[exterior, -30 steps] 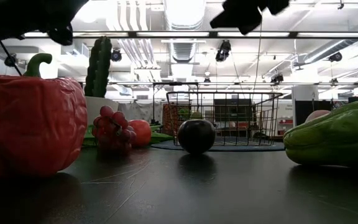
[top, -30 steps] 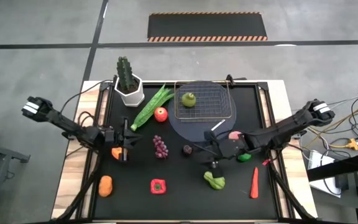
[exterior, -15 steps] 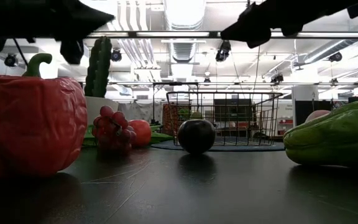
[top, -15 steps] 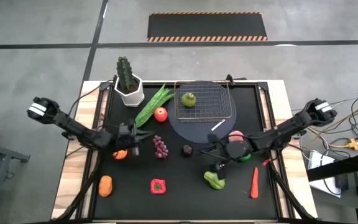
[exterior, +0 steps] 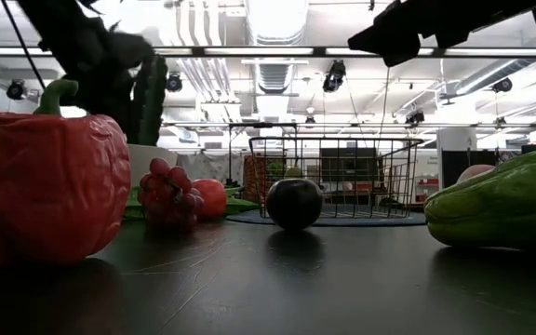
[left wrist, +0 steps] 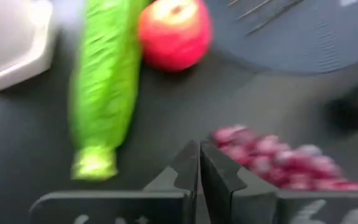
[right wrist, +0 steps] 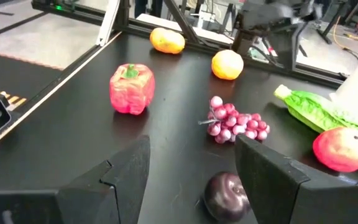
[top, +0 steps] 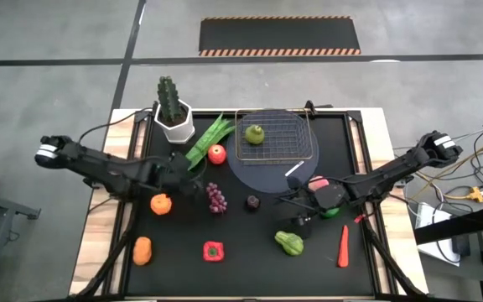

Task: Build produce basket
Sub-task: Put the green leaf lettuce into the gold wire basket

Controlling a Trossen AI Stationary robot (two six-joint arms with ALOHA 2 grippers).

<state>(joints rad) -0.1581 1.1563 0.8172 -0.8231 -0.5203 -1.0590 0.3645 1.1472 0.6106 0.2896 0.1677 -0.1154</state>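
Note:
The wire basket (top: 277, 138) stands on a round grey disc (top: 262, 172) with a green fruit (top: 254, 133) inside. Loose produce lies on the black mat: a long leafy green (top: 205, 144), a red apple (top: 216, 153), purple grapes (top: 216, 198), a dark plum (top: 252, 201), an orange (top: 161, 203) and a red pepper (top: 213, 250). My left gripper (left wrist: 199, 165) is shut and empty. It hovers tipped down between the leafy green (left wrist: 104, 81) and the grapes (left wrist: 278, 158). My right gripper (right wrist: 194, 146) is open and empty, held nearly level above the mat just right of the plum (right wrist: 227, 194).
A cactus in a white pot (top: 173, 109) stands at the far left corner. A green vegetable (top: 289, 243), a red carrot-like piece (top: 343, 245), a pink fruit (top: 317, 182) and a second orange piece (top: 142, 250) lie on the mat. Free mat shows along the near edge.
My left gripper has moved away from the orange toward the far right, up to the leafy green's near end, and has tipped from level to pointing downward, going from open to shut. My right gripper has sunk a little. No produce has visibly moved.

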